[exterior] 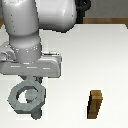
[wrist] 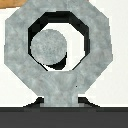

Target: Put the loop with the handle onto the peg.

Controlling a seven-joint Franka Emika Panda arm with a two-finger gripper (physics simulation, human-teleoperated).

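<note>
The loop with the handle (wrist: 95, 45) is a gray octagonal ring that fills the wrist view. Its stub handle (wrist: 60, 97) runs back into the dark gripper body. My gripper (exterior: 34, 81) is shut on that handle and holds the loop (exterior: 16, 102) flat, low at the exterior view's left. The peg (wrist: 49, 45) shows as a round gray top inside the ring's hole, off-centre and close to the inner rim. In the exterior view the loop and the gripper hide most of the peg. I cannot tell how high the ring sits relative to the peg's top.
A brown wooden rectangular block (exterior: 95, 104) stands upright on the white table (exterior: 95, 55), toward the exterior view's right of the loop. The arm's large gray body (exterior: 30, 30) hangs over the table's left part in the exterior view.
</note>
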